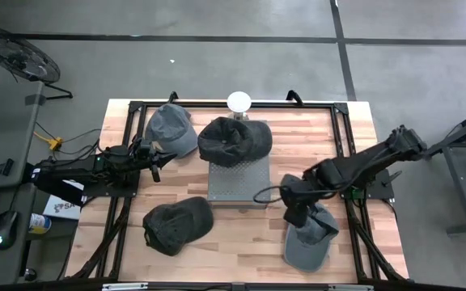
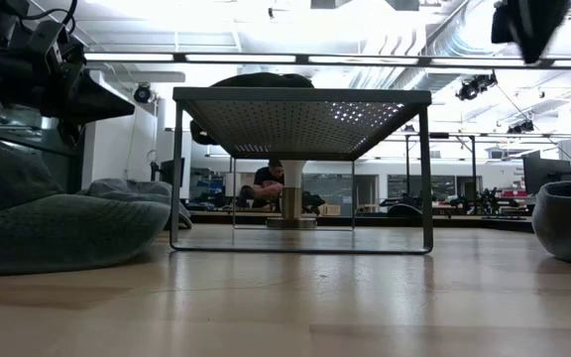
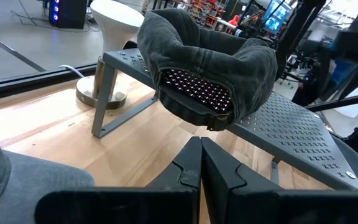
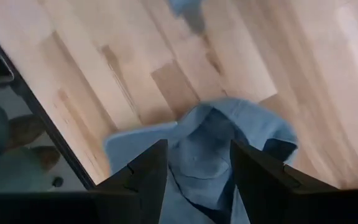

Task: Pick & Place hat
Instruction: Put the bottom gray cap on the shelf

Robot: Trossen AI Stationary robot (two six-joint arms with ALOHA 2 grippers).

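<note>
Right gripper (image 4: pixel 193 174) hangs over the light grey hat (image 1: pixel 308 238) at the table's near right corner – fingers spread, nothing pinched. Further back, a dark hat (image 1: pixel 234 140) sits on the perforated metal stand (image 1: pixel 237 184). Left gripper (image 3: pixel 201 163) waits beside it, fingers pressed together.

Matt washed-cloth hats (image 1: pixel 235 140) lie on a perforated grey metal stand (image 1: pixel 235 184) and smooth pale wooden table (image 1: pixel 241 242).
</note>
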